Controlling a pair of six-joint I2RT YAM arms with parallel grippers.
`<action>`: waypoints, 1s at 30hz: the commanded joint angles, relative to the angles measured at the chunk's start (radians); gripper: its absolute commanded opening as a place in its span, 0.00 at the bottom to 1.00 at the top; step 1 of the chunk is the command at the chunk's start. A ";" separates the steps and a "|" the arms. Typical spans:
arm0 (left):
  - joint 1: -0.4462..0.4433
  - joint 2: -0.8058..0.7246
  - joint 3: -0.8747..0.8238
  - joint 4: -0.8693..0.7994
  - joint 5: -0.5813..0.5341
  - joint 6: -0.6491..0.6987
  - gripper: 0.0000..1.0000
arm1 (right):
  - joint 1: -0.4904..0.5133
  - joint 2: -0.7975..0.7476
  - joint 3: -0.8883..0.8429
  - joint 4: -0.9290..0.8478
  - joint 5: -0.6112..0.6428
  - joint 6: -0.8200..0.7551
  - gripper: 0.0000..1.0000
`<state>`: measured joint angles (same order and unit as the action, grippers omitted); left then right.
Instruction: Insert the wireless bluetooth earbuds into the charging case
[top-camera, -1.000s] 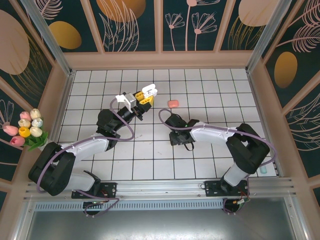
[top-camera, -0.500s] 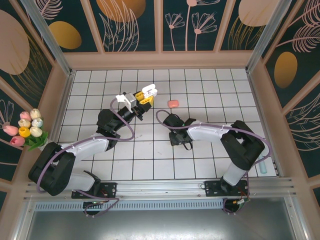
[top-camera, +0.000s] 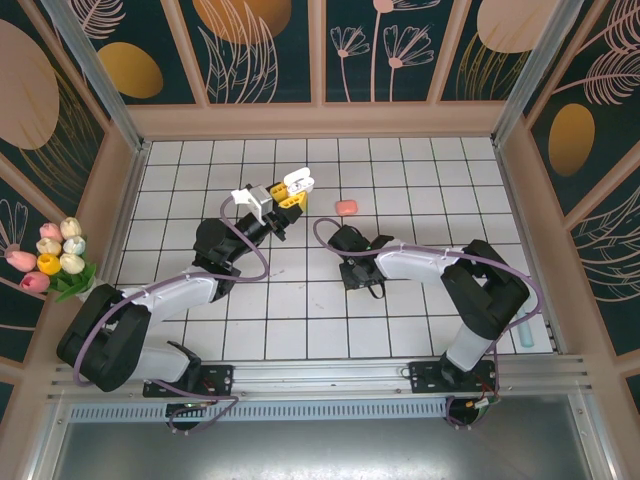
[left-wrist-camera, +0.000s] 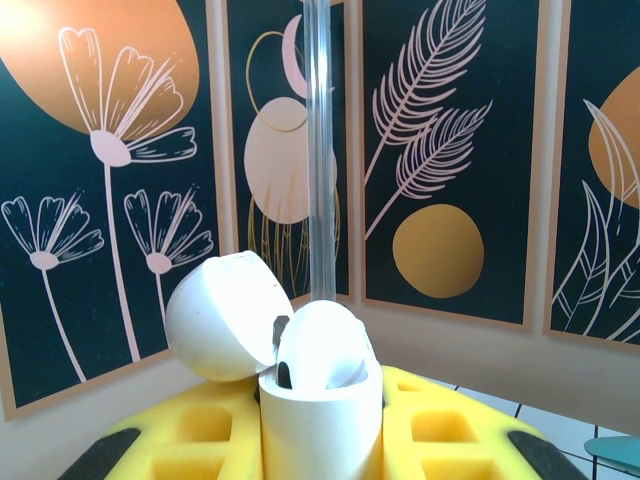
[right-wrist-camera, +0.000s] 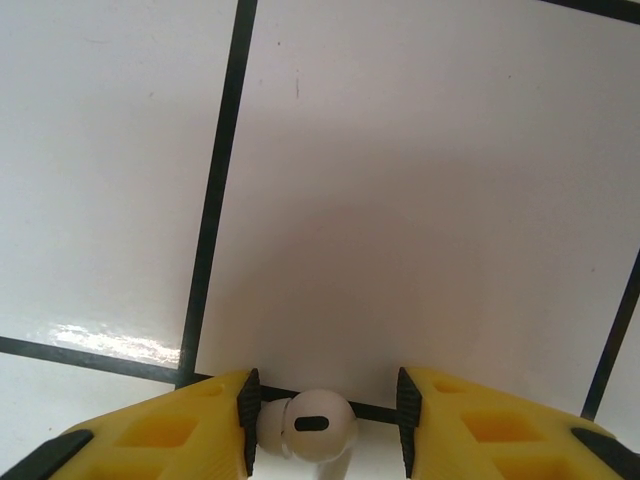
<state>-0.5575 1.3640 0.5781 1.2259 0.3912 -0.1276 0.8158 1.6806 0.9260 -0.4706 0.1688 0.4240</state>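
Between the pads of the right gripper (right-wrist-camera: 328, 416) a white earbud (right-wrist-camera: 300, 426) lies on the tiled floor (right-wrist-camera: 400, 200), its bulb pressed against one pad (right-wrist-camera: 249, 420) while a clear gap remains to the other pad (right-wrist-camera: 405, 420). Over the last second the right arm's elbow has swung slightly inward in the overhead view, yet the wrist has held its place over the same tile. I read this as the closing stage of a pick rather than a search. The jaws stand partly open, narrow enough to bracket the earbud but not yet clamped on both sides, so nothing is held.

Ahead of those jaws and well apart, the left gripper (top-camera: 287, 196) has not moved. Its fingers are closed firmly on the white charging case (left-wrist-camera: 320, 420), held upright off the floor with the lid (left-wrist-camera: 215, 315) flipped back. One white earbud already appears seated inside it — the second slot looks free.
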 joint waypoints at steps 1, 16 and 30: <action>-0.007 0.005 0.019 0.023 -0.004 0.004 0.00 | -0.009 0.014 -0.008 0.008 -0.030 -0.014 0.43; -0.007 0.007 0.022 0.025 -0.008 0.003 0.00 | -0.012 0.021 -0.034 0.025 -0.083 -0.010 0.36; -0.007 0.010 0.030 0.021 -0.005 0.002 0.00 | -0.017 -0.009 -0.071 0.024 -0.096 -0.002 0.37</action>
<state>-0.5575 1.3640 0.5812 1.2259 0.3908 -0.1276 0.8047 1.6676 0.8955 -0.4191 0.1093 0.4240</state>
